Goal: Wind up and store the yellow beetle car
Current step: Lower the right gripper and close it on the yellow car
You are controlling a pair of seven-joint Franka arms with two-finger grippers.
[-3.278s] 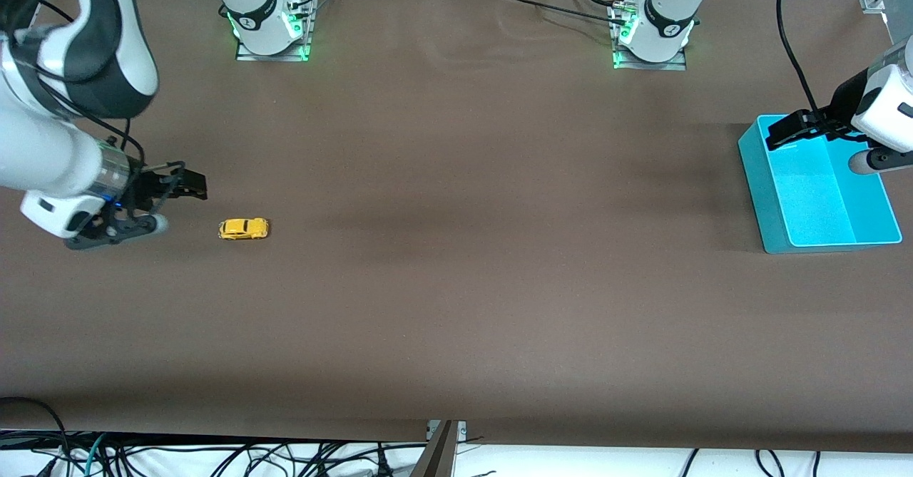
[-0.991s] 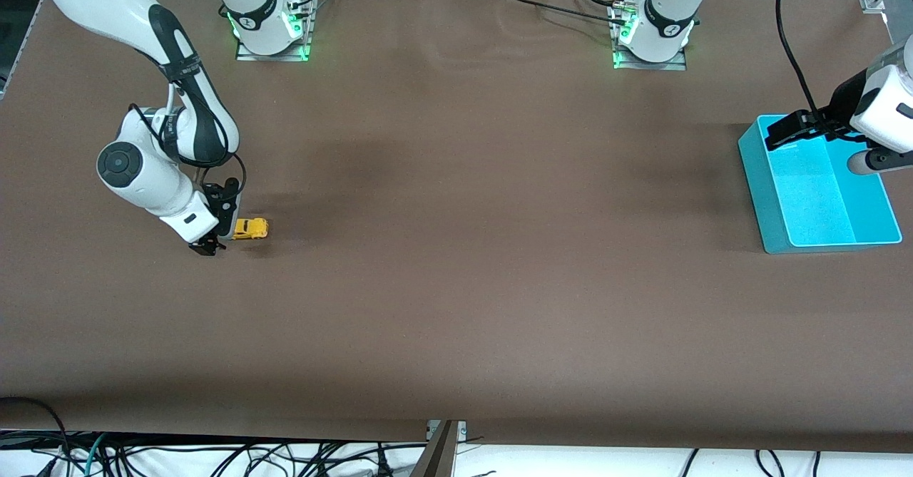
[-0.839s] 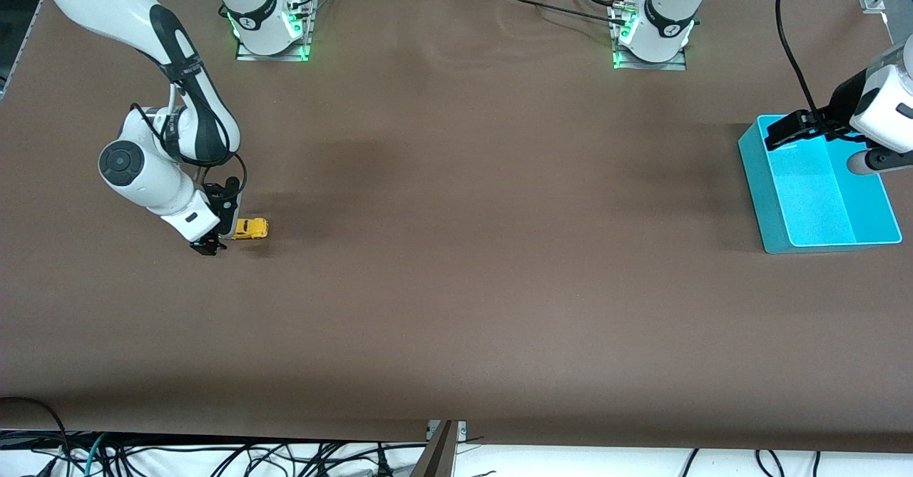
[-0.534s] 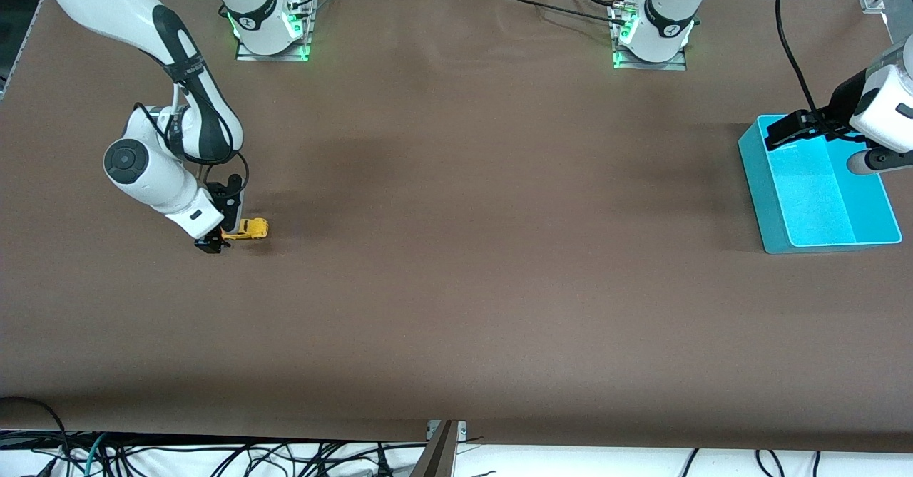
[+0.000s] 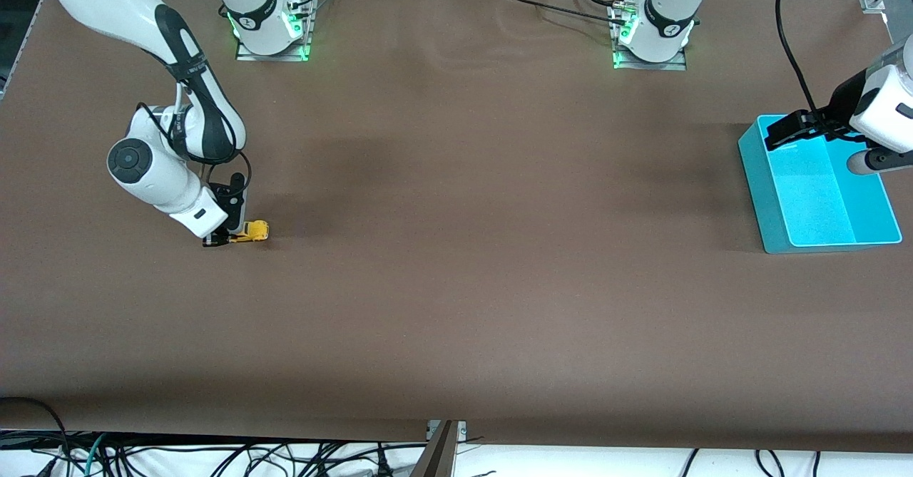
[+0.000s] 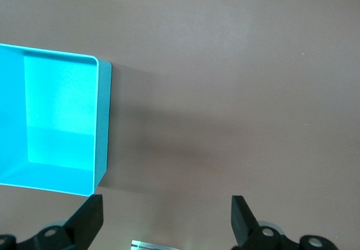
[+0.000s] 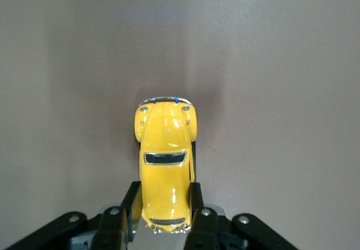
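So there's exactly one yellow beetle car [image 5: 251, 231] here, one cyan bin [image 5: 817, 186], and two arms. No readable writing or brand marks anywhere that I can make out.

The car is a glossy, rounded little thing with a dark window and a chrome-looking bumper, sitting on the brown, matte, cloth-like surface [image 5: 456, 284] toward the right arm's end. The right gripper [image 5: 227, 237] is down at the surface with its fingers [image 7: 198, 205] clenched on the car's sides, one on each flank, and most of the body pokes out past the fingertips.

The bin is smooth plastic, rectangular with rounded corners, open on top. The left gripper [image 5: 820, 129] waits over the bin's rim, fingers [image 6: 241, 222] spread wide and grasping nothing, with the bin just beside one fingertip in the left wrist view.
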